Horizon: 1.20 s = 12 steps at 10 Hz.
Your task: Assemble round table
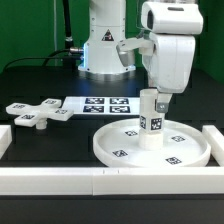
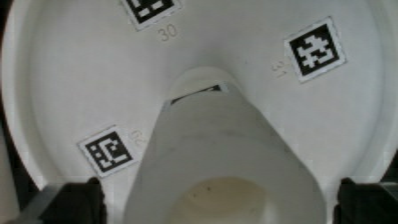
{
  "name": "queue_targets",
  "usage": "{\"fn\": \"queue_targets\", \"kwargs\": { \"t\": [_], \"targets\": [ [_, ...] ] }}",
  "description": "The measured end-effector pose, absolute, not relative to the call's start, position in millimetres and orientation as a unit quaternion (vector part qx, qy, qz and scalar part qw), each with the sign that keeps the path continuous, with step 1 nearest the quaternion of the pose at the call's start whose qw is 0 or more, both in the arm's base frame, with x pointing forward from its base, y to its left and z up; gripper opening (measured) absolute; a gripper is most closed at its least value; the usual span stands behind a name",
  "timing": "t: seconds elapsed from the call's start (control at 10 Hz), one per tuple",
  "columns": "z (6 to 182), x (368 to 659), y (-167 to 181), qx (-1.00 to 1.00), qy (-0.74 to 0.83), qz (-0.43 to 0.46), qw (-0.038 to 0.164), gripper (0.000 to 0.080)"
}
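Observation:
The large round rimmed disc point(image 1: 120, 148) lies flat on the table. The short cylinder leg point(image 1: 150, 115) stands upright at its centre. My gripper point(image 1: 157, 97) hangs straight over the leg's top. In the wrist view the leg point(image 2: 217, 130) rises from the disc point(image 2: 71, 80) between my fingers point(image 2: 71, 203). They stand wide apart at either side, with a thin gap to the leg. The gripper point(image 2: 217, 203) is open around it. The cross-shaped piece point(image 1: 38, 113) lies on the table at the exterior view's left.
The marker board point(image 1: 100, 104) lies behind the disc, near the robot's base point(image 1: 103, 50). A long white border block point(image 1: 100, 180) runs along the front, and shorter ones stand at the right point(image 1: 213, 142) and the left point(image 1: 4, 140).

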State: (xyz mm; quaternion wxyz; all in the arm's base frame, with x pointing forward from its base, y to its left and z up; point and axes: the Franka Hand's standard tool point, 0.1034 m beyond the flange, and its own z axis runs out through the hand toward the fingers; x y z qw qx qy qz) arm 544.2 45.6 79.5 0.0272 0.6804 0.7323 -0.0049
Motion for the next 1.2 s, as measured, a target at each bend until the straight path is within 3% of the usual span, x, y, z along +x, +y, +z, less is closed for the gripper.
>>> {"fn": "queue_targets", "kwargs": {
  "t": [0.3,0.4,0.5,0.8,1.2],
  "targets": [
    [79.3,544.3,42.2,0.668,0.744,-0.006,0.027,0.0645],
    [79.3,544.3,41.9,0.668,0.744,-0.006,0.027,0.0486],
    [79.3,544.4,41.7,0.668,0.744,-0.006,0.027,0.0403],
    [79.3,544.3,41.6,0.682,0.731,-0.006,0.027,0.0403],
    [78.5,540.8,41.9,0.812,0.583,-0.012,0.021,0.0406]
  ]
}}
